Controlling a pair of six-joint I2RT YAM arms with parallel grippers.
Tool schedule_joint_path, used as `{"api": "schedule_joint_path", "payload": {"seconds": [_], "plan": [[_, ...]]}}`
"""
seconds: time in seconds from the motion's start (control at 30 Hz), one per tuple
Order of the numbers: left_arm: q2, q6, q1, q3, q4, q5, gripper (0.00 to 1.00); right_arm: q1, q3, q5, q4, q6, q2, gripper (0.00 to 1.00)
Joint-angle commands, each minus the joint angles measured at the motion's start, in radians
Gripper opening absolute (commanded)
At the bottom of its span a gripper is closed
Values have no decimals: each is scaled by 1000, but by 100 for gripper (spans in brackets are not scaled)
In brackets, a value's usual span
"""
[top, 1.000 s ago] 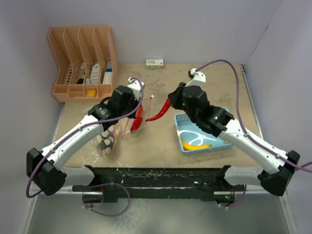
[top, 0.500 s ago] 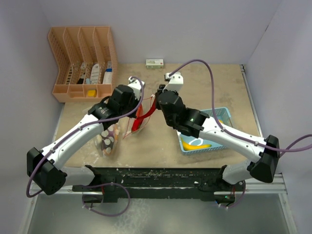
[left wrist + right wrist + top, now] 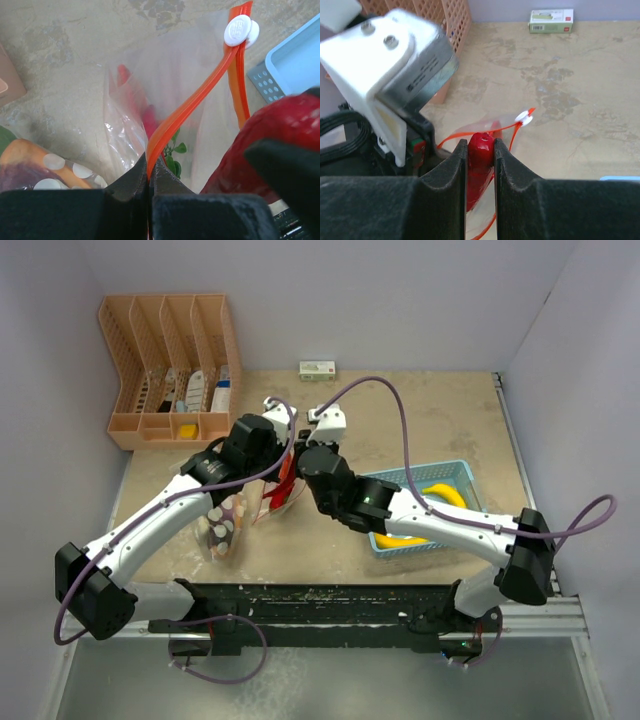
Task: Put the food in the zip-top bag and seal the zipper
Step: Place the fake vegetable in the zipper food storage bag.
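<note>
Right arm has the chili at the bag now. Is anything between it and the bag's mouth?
Nothing visible blocks it. The left gripper pinches one strip of the zipper, holding the mouth of the zip-top bag open. The chili in the right gripper sits right at that gap.

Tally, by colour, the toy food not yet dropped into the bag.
Red chili, gripped in the right claw: 1
Yellow banana pieces, in the blue basket: 2
Total: 3

Stained tan table (image 3: 450, 420), peach rack (image 3: 165, 370) far left (slotted), small box (image 3: 317, 370) at back, blue basket (image 3: 462, 472) right
</note>
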Motion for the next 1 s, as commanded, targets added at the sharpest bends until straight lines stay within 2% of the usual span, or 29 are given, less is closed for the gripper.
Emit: {"api": "schedule_joint_path", "payload": {"seconds": [0.0,0.33,0.4,0.53,0.63,0.77,0.83,0.97], "plan": [[-12,-12,-1,43,15,5,0,17,2,50,-23,66,15,7],[-14,-15,-2,45,13,5,0,18,25,51,-123,112,3,65],[-14,-16,-1,44,15,6,0,18,29,44,-147,122,-6,73],[-13,-15,-2,45,16,8,0,17,19,34,-191,174,-42,74],[-18,-14,-3,42,16,7,0,-8,20,75,-368,294,-83,82],[-20,-14,-3,39,19,13,0,-210,28,-105,-679,481,-121,81],[-21,-15,-3,38,22,18,0,-317,-29,-210,-729,488,-156,81],[-34,-14,-2,22,39,22,0,-456,-166,-347,-797,499,-222,83]]}}
